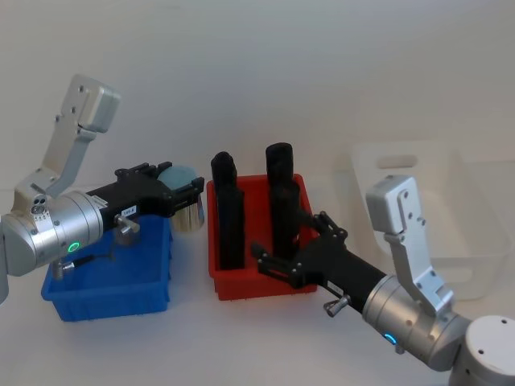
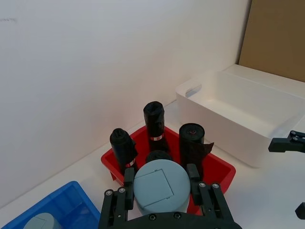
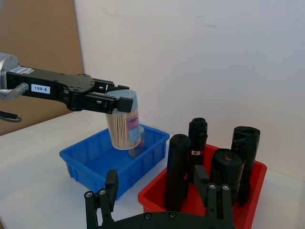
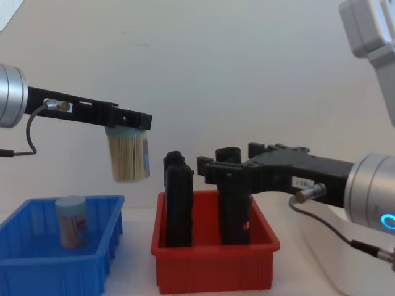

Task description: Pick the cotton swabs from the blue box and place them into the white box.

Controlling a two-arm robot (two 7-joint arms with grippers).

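One cotton swabs jar point(image 4: 128, 159) clamped in your left claw point(image 4: 126, 125): hold it still by the blue box; right claw point(image 1: 296, 241) moves in spread to take it over.

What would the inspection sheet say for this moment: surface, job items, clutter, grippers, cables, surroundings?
Surface: white table, bare around the bins.
Job's things: one cotton swab jar is lifted over the blue box at its edge nearest the red bin. A second jar stands upright inside the blue box. Nothing seen in the white box.
Clutter: red bin holding four black upright blocks.
Grippers: left gripper has its jaws shut on the jar's lid. Right gripper has its jaws open and empty, over the red bin's near side.
Cables: thin black cable at the left wrist, another at the right wrist.
Surroundings: white wall, brown board behind the white box.
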